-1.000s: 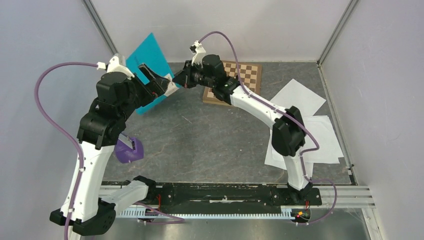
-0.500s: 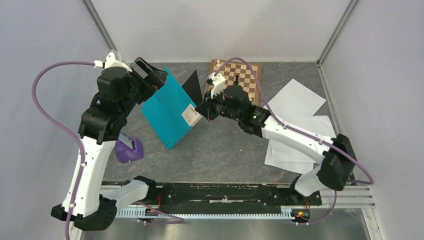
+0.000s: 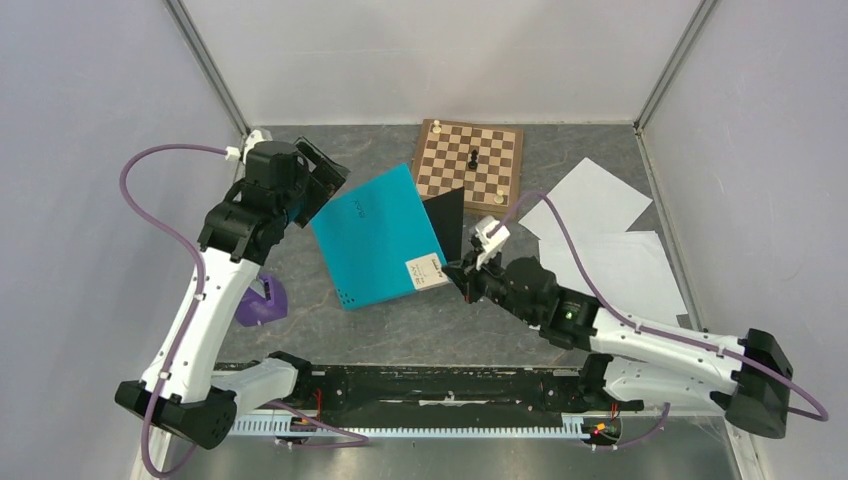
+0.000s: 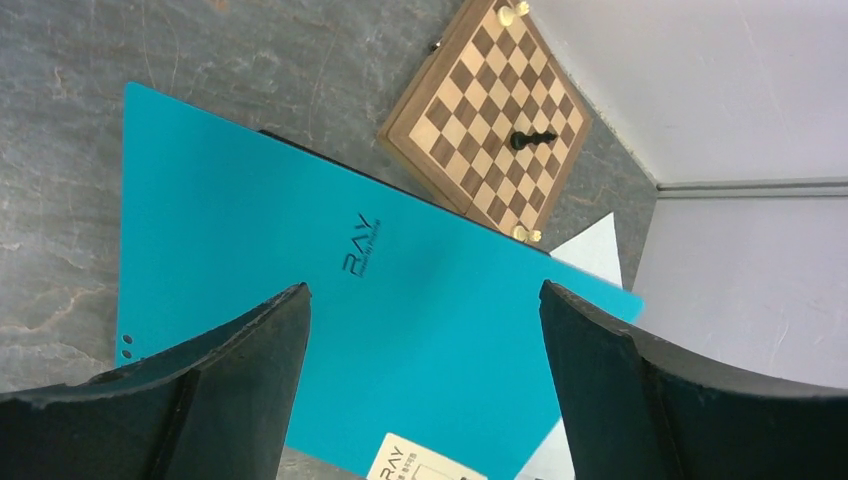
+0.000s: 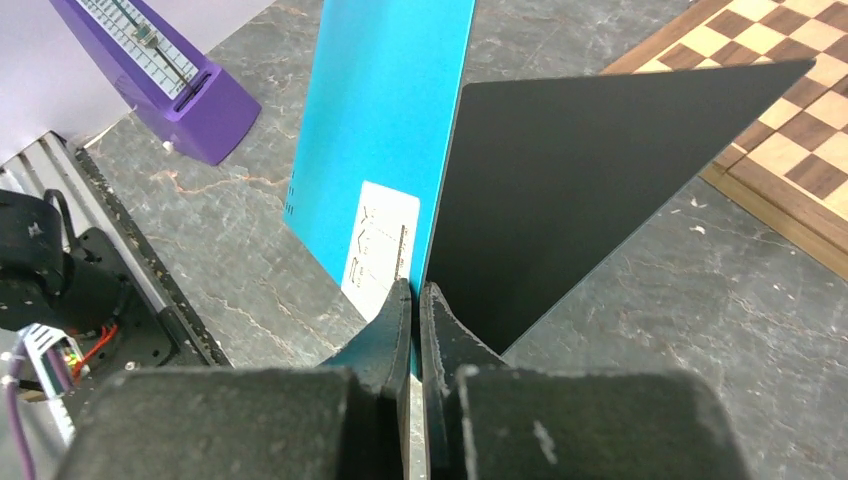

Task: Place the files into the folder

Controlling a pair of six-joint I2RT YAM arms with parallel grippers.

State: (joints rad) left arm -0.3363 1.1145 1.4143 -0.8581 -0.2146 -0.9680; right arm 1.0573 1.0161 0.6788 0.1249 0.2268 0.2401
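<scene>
From above and behind the arm bases, my top camera looks down on the whole table (image 3: 400,325), my left wrist camera looks from high up past the left gripper (image 4: 422,292) onto the folder (image 4: 300,280) and chessboard (image 4: 485,120) ahead, and my right wrist camera sits tight against that same folder's edge.

**Soft, even overhead light in all three views; exposure bright, no hard glare.**
Top view: sharp throughout, with only a faint, diffuse shadow beside the folder (image 3: 375,235) on the grey counter (image 3: 400,330). Left wrist view: the folder and chessboard (image 4: 480,110) are crisp, while the left fingers (image 4: 230,400) lie near-black and soft in the foreground. Right wrist view: the right fingers (image 5: 447,345) blur at the bottom edge; the folder's black inner face shows a mild grey sheen.
</scene>
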